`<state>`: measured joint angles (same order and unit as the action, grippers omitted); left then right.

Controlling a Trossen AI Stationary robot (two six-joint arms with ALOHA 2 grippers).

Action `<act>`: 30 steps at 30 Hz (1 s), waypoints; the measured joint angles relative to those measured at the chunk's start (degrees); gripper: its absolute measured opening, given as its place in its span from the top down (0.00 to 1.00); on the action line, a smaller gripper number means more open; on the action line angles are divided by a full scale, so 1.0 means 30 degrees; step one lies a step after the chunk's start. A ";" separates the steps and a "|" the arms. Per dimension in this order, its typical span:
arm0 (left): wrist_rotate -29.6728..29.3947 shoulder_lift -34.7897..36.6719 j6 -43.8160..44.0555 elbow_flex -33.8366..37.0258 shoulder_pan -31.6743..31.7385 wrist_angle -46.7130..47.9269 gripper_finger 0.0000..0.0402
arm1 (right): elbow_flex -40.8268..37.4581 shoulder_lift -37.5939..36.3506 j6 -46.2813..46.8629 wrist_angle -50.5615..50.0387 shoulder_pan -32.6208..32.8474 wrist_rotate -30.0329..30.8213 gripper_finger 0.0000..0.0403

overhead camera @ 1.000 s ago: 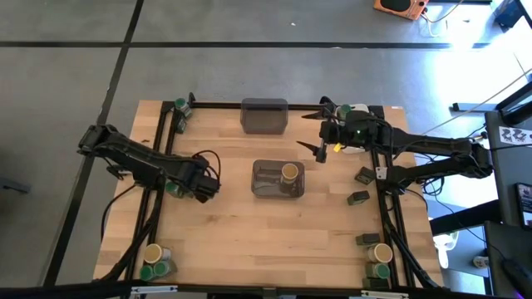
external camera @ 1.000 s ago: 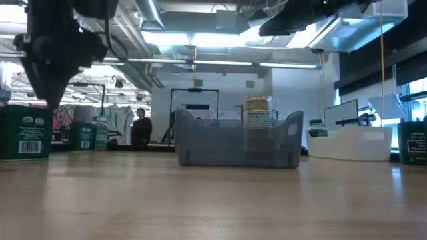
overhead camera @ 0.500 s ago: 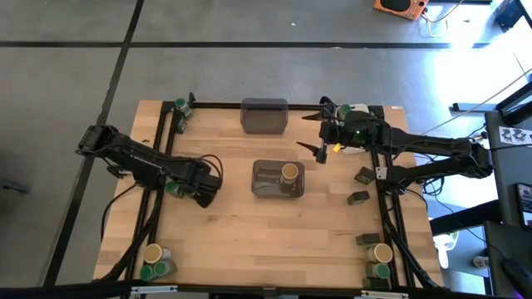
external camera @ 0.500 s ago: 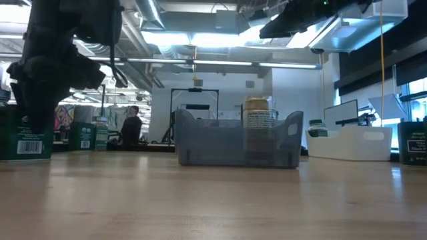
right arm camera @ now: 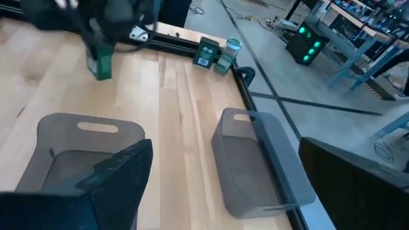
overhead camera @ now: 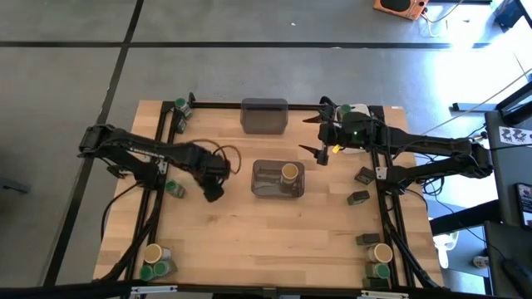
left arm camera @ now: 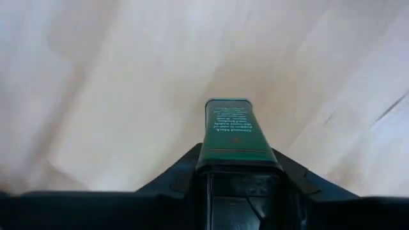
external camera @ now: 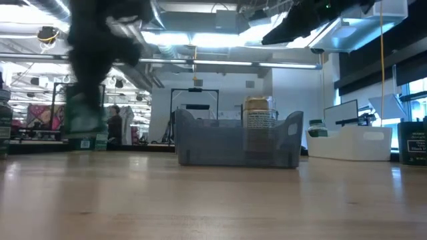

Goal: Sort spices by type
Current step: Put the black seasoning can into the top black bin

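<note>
The left gripper [overhead camera: 214, 192] is seen over the wooden surface [overhead camera: 249, 232], just to the left of the grey bin [overhead camera: 268, 189] in the middle. A small dark green tin [left arm camera: 232, 131] is clamped between its two fingers, which are closed onto the tin's sides. In the low view the tin [external camera: 83, 119] is lifted up off the surface and looks blurry. In the right wrist view the same tin [right arm camera: 100, 65] is seen hanging under the left arm, near the middle bin. The right gripper [overhead camera: 321, 138] is held up in the air near the back of the surface, to the right of the middle bin, and its fingers are spread wide apart with nothing between them. A jar with a tan lid [overhead camera: 289, 172] is standing inside the middle bin. A second grey bin [overhead camera: 264, 115] is placed at the back edge. A round green-lidded jar [overhead camera: 175, 190] is seen on the surface just left of the left gripper. More jars and tins [overhead camera: 155, 262] are gathered at the corners of the surface. A white tray [external camera: 350, 143] is seen on the right in the low view.
</note>
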<state>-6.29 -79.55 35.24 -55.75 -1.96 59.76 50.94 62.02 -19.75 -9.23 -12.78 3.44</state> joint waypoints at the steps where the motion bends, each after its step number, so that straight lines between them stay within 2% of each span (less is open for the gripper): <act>1: -0.0411 0.0000 -0.0818 -0.0758 0.0276 -0.0042 0.71 | 0.0000 0.0000 0.0000 0.0013 0.0000 0.0000 0.03; 7: -0.3737 0.0000 -0.6071 -0.4939 0.1758 -0.1196 0.69 | 0.0000 0.0000 0.0016 0.0419 0.0000 0.0000 0.03; 10: -0.3987 0.0000 -0.9127 -0.6097 0.2471 -0.3390 0.68 | 0.0000 0.0000 0.0051 0.0849 0.0000 0.0000 0.03; 15: -0.3976 -0.0094 -1.3536 -0.6346 0.3992 -0.6830 0.70 | 0.0000 0.0000 -0.0539 0.1181 0.0000 0.0427 0.03; 22: -0.4009 -0.1970 -1.6846 -0.6385 0.7181 -0.9791 0.67 | 0.0007 -0.0007 -0.1896 0.1954 0.0000 0.0867 0.03; 25: -0.4011 -0.3769 -1.8012 -0.7627 0.8389 -0.9137 0.67 | 0.0007 0.0000 -0.1996 0.1929 0.0000 0.0860 0.03; 30: -0.3989 -0.7481 -1.8950 -1.1509 1.0049 -0.5581 0.70 | 0.0007 0.0000 -0.2342 0.2029 0.0000 0.1494 0.03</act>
<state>-18.26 -101.99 -21.60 -90.27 28.18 43.02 50.96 62.02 -26.77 -3.14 -12.78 7.92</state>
